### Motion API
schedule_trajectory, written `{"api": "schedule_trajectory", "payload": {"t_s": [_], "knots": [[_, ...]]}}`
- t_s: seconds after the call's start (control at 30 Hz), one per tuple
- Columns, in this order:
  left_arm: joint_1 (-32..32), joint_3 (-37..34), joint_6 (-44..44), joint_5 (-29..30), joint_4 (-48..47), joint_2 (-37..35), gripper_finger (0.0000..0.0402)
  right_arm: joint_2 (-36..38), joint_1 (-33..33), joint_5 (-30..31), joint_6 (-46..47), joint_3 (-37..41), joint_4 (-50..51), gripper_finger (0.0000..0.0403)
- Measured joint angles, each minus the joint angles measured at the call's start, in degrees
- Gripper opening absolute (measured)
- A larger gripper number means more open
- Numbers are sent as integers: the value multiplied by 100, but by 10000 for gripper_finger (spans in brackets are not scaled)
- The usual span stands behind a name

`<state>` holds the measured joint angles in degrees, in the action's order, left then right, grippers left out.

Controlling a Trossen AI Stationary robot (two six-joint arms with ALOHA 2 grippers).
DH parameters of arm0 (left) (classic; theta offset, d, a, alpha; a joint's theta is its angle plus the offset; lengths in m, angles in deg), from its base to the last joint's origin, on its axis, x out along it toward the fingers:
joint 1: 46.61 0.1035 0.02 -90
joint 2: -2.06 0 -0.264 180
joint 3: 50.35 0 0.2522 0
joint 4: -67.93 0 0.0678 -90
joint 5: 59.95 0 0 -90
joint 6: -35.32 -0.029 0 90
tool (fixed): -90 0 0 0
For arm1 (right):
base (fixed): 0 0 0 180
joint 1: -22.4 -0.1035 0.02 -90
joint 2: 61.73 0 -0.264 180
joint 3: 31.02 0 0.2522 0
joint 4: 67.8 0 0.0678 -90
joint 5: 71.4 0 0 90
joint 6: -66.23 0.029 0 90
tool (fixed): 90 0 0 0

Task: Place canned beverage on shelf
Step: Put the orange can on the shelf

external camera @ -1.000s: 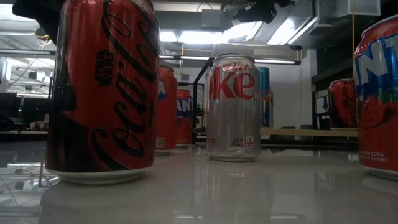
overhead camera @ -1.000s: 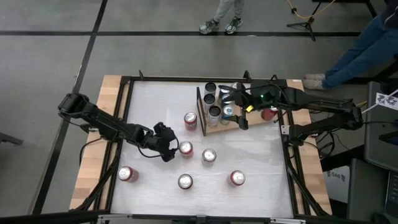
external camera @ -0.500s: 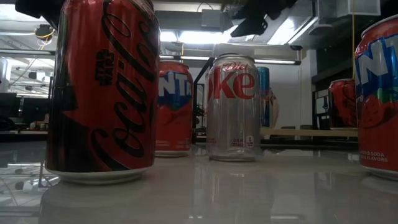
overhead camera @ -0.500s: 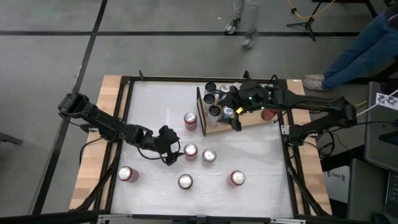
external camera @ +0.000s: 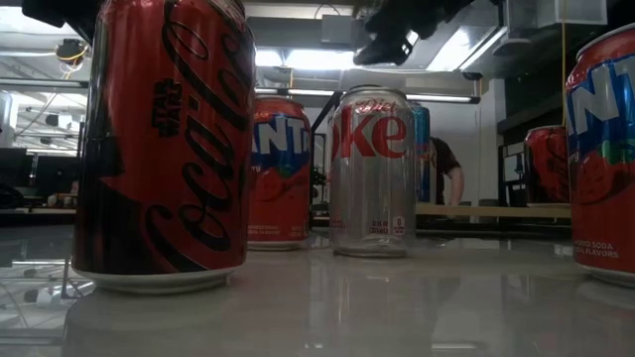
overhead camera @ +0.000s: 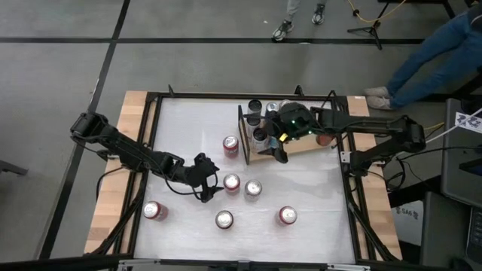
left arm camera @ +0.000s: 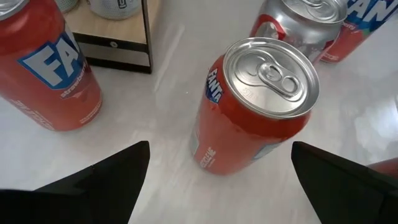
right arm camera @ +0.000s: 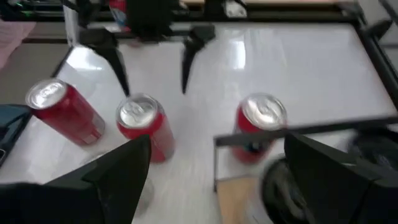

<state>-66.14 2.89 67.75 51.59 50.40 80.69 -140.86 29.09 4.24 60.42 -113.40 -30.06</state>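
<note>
- Where the high view looks down, the left gripper [overhead camera: 207, 183] stands spread and empty beside an orange Fanta can [overhead camera: 231, 182]; the right gripper [overhead camera: 279, 147] hovers spread over the shelf [overhead camera: 301, 147].
- In the left wrist view, that can [left arm camera: 255, 106] stands upright between the released fingers [left arm camera: 99, 177], untouched.
- The step looks like the release: the left gripper has let go and backed off.

We see a glossy red can [left arm camera: 255, 106] with a bare metal lid between the left gripper's matt dark fingers [left arm camera: 106, 180]. Beyond them, the smooth white tabletop [left arm camera: 168, 112] shines, and the shelf [left arm camera: 112, 28] shows pale matt wood.
</note>
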Motion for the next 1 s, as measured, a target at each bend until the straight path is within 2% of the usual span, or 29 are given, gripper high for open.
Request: {"api": "schedule_trajectory", "payload": {"t_s": [0.13,0.3,0.53,0.8,1.0], "knots": [[0,0,-2,0,-19,0,386,1,-352,39,-2,0,-449,357],[0,0,-4,7,-200,0,386,2,-802,472,-5,0,-791,357],[0,0,-9,154,-454,0,386,2,-1228,967,-8,0,-803,357],[-6,0,45,306,-416,0,386,-56,-1359,1173,-11,0,-813,357],[-41,3,136,309,-196,0,386,-382,-1357,1170,-9,0,-1076,357]]}}
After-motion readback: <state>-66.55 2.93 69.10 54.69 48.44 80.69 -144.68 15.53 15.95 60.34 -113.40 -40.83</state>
